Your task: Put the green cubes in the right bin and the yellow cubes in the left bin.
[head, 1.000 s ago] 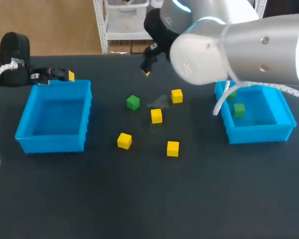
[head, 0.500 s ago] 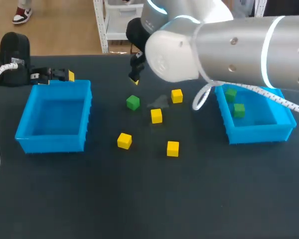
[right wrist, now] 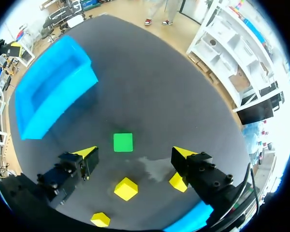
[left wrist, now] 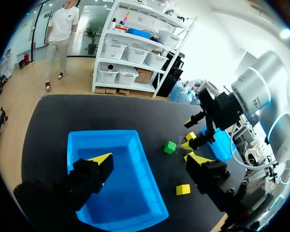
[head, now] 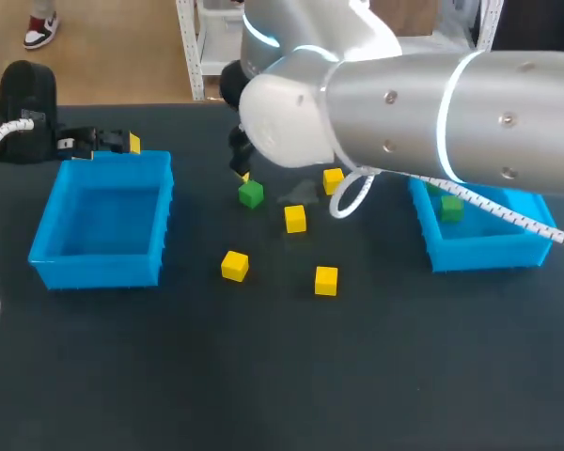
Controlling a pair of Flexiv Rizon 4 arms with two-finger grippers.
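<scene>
Just above green cube (right wrist: 123,142), right pincer (right wrist: 134,152).

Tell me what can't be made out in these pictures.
Head view: the right arm hides the far corner of the right bin, so its green cubes cannot be counted.
Left wrist view: that arm covers most of that bin.
Right wrist view: the right gripper's finger hides all but a sliver of that bin.

Left hand (left wrist: 149,158) and right hand (right wrist: 135,152), both spread wide.
</scene>
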